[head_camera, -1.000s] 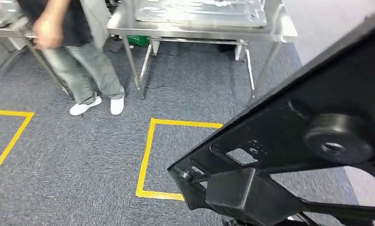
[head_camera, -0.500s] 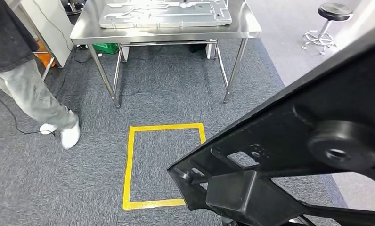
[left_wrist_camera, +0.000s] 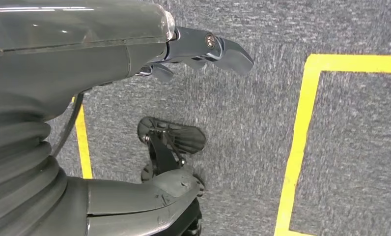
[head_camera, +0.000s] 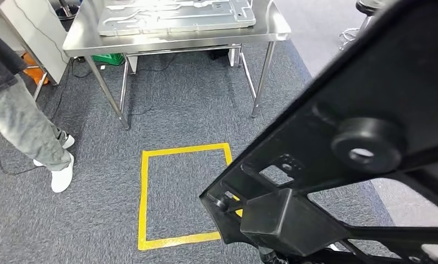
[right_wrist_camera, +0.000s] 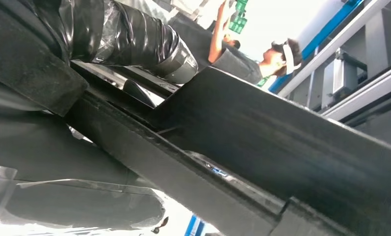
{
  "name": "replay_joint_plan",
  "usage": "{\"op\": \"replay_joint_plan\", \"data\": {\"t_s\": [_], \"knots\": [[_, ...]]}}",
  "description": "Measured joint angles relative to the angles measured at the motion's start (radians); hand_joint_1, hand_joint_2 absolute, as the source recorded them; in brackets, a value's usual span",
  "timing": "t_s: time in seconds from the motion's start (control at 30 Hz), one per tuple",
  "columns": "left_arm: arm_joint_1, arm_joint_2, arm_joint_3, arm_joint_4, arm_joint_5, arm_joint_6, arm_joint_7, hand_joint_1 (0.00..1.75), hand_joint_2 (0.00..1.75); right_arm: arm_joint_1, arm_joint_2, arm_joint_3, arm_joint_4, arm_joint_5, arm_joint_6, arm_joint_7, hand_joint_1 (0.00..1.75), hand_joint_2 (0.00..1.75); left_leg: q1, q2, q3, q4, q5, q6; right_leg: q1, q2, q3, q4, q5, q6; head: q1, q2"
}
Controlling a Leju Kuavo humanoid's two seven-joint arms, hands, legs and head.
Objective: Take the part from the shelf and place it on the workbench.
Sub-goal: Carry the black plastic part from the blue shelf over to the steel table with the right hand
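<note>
black part carried, workbench ahead

the right hand grips the big black part, its wrapped fingers closed over the part's edge in the right wrist view. the part tilts up across the robot's front, above the grey carpet. the left hand hangs over the floor, fingers apart, holding nothing. the steel workbench stands well beyond both hands, past a yellow floor square; a person stands off to its left.

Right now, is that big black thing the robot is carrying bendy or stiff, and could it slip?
Probably stiff: the black part has thick ribs, cut-out windows and a chunky round boss, and it holds straight edges while carried tilted. It looks light for its size, being an open frame. It is long and held at an angle against the right hand, so it could swing or slip.
</note>
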Motion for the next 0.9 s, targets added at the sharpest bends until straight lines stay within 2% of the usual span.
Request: {"op": "replay_joint_plan", "data": {"t_s": [0.07,0.13,0.2,0.23,0.27,0.3,0.37,0.4,0.43,0.5,0.6,0.67,0.73,0.77,0.8,0.83,0.87,0.9], "knots": [[-0.001,0.000,0.000,0.000,-0.001,0.000,-0.001,0.00,1.75,0.000,0.001,0.000,0.000,0.000,0.000,0.000,1.75,1.75,0.002,0.001,0.003,0.003,-0.007,-0.011,-0.002,0.002,0.006,-0.007,0.000,-0.014,0.000,0.000],[-0.002,0.001,0.000,0.000,-0.002,0.000,-0.003,0.00,1.75,-0.002,0.002,0.000,0.000,0.000,-0.001,-0.001,1.75,1.75,0.005,0.000,-0.025,0.068,-0.046,-0.016,-0.005,0.001,0.015,-0.017,0.001,-0.028,0.000,0.000],[-0.001,0.001,0.000,0.000,-0.003,-0.001,-0.004,0.00,1.75,-0.003,0.003,0.000,0.000,0.000,-0.001,-0.001,1.75,1.75,0.005,-0.001,-0.097,0.208,-0.110,-0.019,-0.001,0.000,0.018,-0.017,-0.003,-0.038,0.000,0.000],[0.000,0.001,0.000,0.000,-0.004,-0.001,-0.004,0.00,1.75,-0.003,0.003,0.000,0.001,0.000,-0.002,-0.001,1.75,1.75,0.005,-0.001,-0.132,0.268,-0.127,-0.020,0.001,0.001,0.019,-0.016,-0.005,-0.041,0.000,0.000],[0.002,0.001,0.000,0.000,-0.005,-0.001,-0.004,0.00,1.75,-0.003,0.004,0.000,0.001,0.000,-0.002,-0.001,1.75,1.75,0.005,-0.001,-0.156,0.301,-0.127,-0.020,0.003,0.002,0.021,-0.015,-0.008,-0.042,0.000,0.000],[0.002,0.001,0.000,0.000,-0.006,-0.001,-0.004,0.00,1.75,-0.003,0.004,0.000,0.002,0.000,-0.003,-0.001,1.75,1.75,0.005,-0.001,-0.159,0.292,-0.105,-0.020,0.004,0.003,0.023,-0.013,-0.011,-0.042,0.000,0.000],[0.002,0.002,0.000,0.000,-0.007,-0.001,-0.006,0.00,1.75,-0.003,0.004,0.000,0.002,0.000,-0.003,0.000,1.75,1.75,0.005,-0.002,-0.112,0.170,-0.021,-0.014,0.005,0.006,0.033,-0.009,-0.020,-0.039,0.000,0.000],[0.002,0.002,0.000,0.000,-0.007,-0.001,-0.007,0.00,1.75,-0.004,0.004,0.000,0.003,0.000,-0.003,0.001,1.75,1.75,0.003,-0.003,-0.083,0.103,0.009,-0.009,0.007,0.007,0.036,-0.006,-0.026,-0.034,0.000,0.000],[0.002,0.003,0.000,0.000,-0.007,-0.001,-0.008,0.00,1.75,-0.004,0.004,0.000,0.003,0.000,-0.003,0.001,1.75,1.75,0.000,-0.004,-0.062,0.055,0.026,-0.004,0.009,0.008,0.038,-0.004,-0.029,-0.030,0.000,0.000],[0.002,0.003,0.000,0.000,-0.007,-0.001,-0.010,0.00,1.75,-0.005,0.004,0.000,0.003,0.000,-0.004,0.001,1.75,1.75,-0.005,-0.005,-0.049,0.025,0.025,0.004,0.010,0.009,0.037,-0.003,-0.032,-0.019,0.000,0.000],[0.002,0.004,0.000,0.000,-0.007,-0.002,-0.012,0.00,1.75,-0.007,0.004,0.000,0.003,0.000,-0.005,0.003,1.75,1.75,0.000,-0.005,-0.043,0.015,0.029,0.021,0.007,0.007,0.033,0.013,-0.046,-0.003,0.000,0.000],[0.001,0.003,0.000,0.000,-0.007,-0.003,-0.013,0.00,1.75,-0.008,0.004,0.000,0.003,0.000,-0.007,0.004,1.75,1.75,0.003,-0.003,-0.039,0.010,0.030,0.030,0.004,0.006,-0.007,0.099,-0.092,0.007,0.000,0.000],[0.001,0.004,0.000,0.000,-0.007,-0.004,-0.014,0.00,1.75,-0.009,0.004,0.000,0.004,-0.002,-0.011,0.008,1.75,1.75,0.002,-0.001,-0.038,0.010,0.027,0.035,-0.001,0.005,-0.079,0.227,-0.142,0.014,0.000,0.000],[0.001,0.004,0.000,0.000,-0.007,-0.005,-0.015,0.00,1.75,-0.009,0.004,0.000,0.005,-0.004,-0.014,0.010,1.75,1.75,0.002,-0.001,-0.036,0.010,0.025,0.035,-0.004,0.005,-0.104,0.265,-0.145,0.016,0.000,0.000],[0.001,0.004,0.000,0.000,-0.006,-0.006,-0.015,0.00,1.75,-0.008,0.004,0.000,0.005,-0.007,-0.016,0.011,1.75,1.75,0.002,-0.001,-0.034,0.010,0.022,0.035,-0.006,0.005,-0.112,0.269,-0.129,0.018,0.000,0.000],[0.002,0.004,0.000,0.000,-0.006,-0.006,-0.015,0.00,1.75,-0.006,0.004,0.000,0.006,-0.009,-0.017,0.012,1.75,1.75,0.002,-0.002,-0.029,0.010,0.019,0.033,-0.008,0.004,-0.098,0.230,-0.095,0.017,0.000,0.000],[0.002,0.004,0.000,0.000,-0.006,-0.006,-0.015,0.00,1.75,-0.004,0.003,0.000,0.006,-0.011,-0.018,0.012,1.75,1.75,0.002,-0.002,-0.023,0.011,0.015,0.031,-0.009,0.003,-0.070,0.165,-0.052,0.015,0.000,0.000],[0.002,0.004,0.000,0.000,-0.005,-0.006,-0.015,0.00,1.75,-0.002,0.002,0.000,0.006,-0.011,-0.018,0.012,1.75,1.75,0.001,-0.003,-0.018,0.011,0.011,0.027,-0.008,0.001,-0.039,0.098,-0.023,0.011,0.000,0.000]]}}
